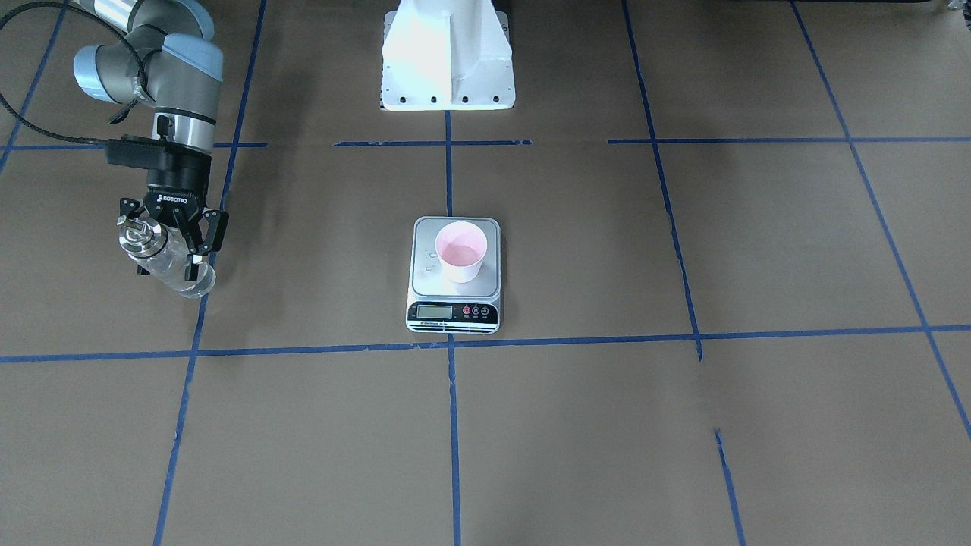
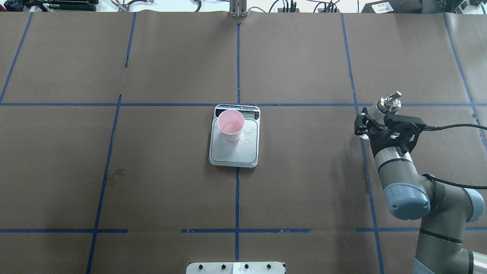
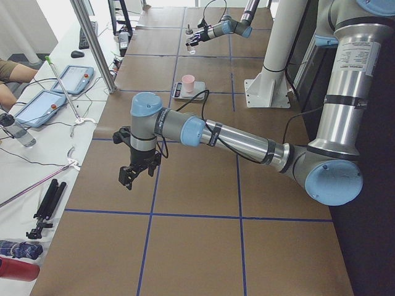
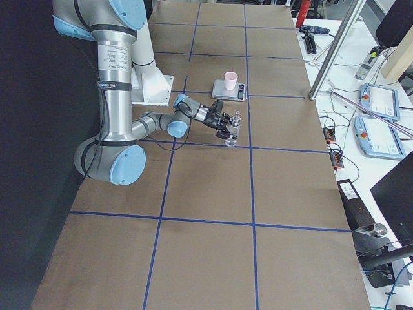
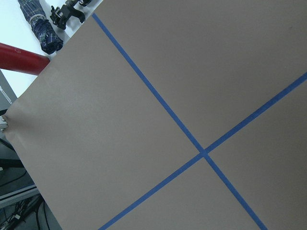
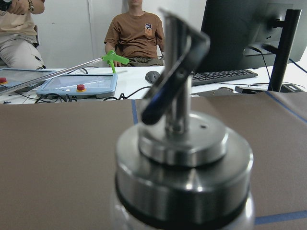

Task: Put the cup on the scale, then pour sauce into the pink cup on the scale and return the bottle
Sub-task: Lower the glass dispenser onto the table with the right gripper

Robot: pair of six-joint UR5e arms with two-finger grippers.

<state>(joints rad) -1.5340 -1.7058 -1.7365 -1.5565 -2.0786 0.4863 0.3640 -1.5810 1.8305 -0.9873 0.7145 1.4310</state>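
Pale pink outside, pink within: cup (image 1: 460, 251). Silver-grey across the scale (image 1: 436, 282), black along its front strip. Clear glass, silver pourer on the bottle (image 1: 163, 258). Brown paper over the table (image 1: 607, 455), gridded in blue tape. Grey with pale blue joint caps along the right arm (image 2: 403, 198).

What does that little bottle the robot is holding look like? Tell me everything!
The bottle is small, round and made of clear glass, with a shiny silver metal pourer top whose spout slants off to one side. The right gripper is shut around its glass body, with the top pointing up. It is low over the brown table, near a blue tape line, well away from the scale and cup. Whether its base touches the table is unclear.
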